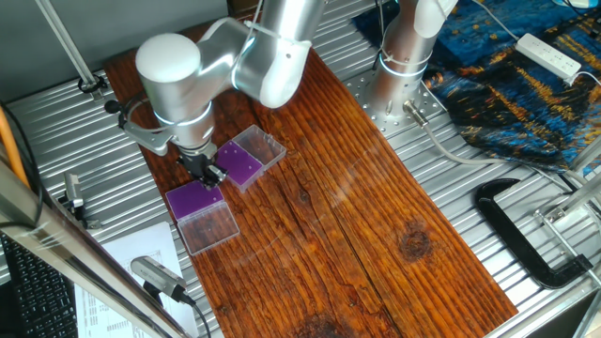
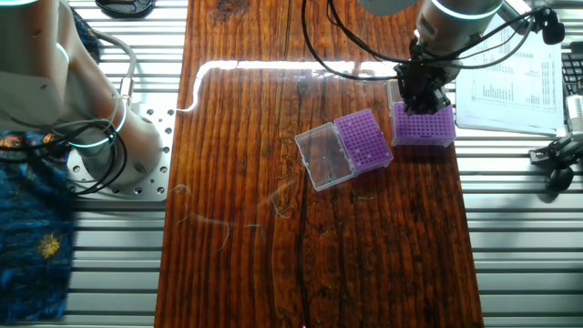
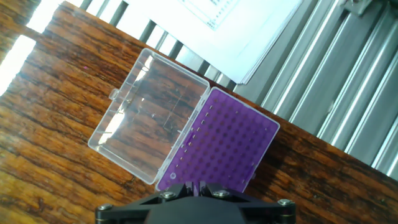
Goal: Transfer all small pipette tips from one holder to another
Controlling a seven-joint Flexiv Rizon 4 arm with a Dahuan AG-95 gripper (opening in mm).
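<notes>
hand view: claw (image 3: 200,186) tips in view.

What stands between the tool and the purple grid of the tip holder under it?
Nothing visible. The black two-finger tool hangs directly over the purple grid holder. Its clear plastic lid lies open flat to the side, and the second purple holder is apart.

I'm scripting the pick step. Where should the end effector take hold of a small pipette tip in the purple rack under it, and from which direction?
Grip the tip's exposed upper end, coming straight down from above. The tips sit in holes of the purple rack, so only their tops are reachable; its clear lid is folded open beside it. The end effector is above this rack. Individual tips are too small to make out.
</notes>
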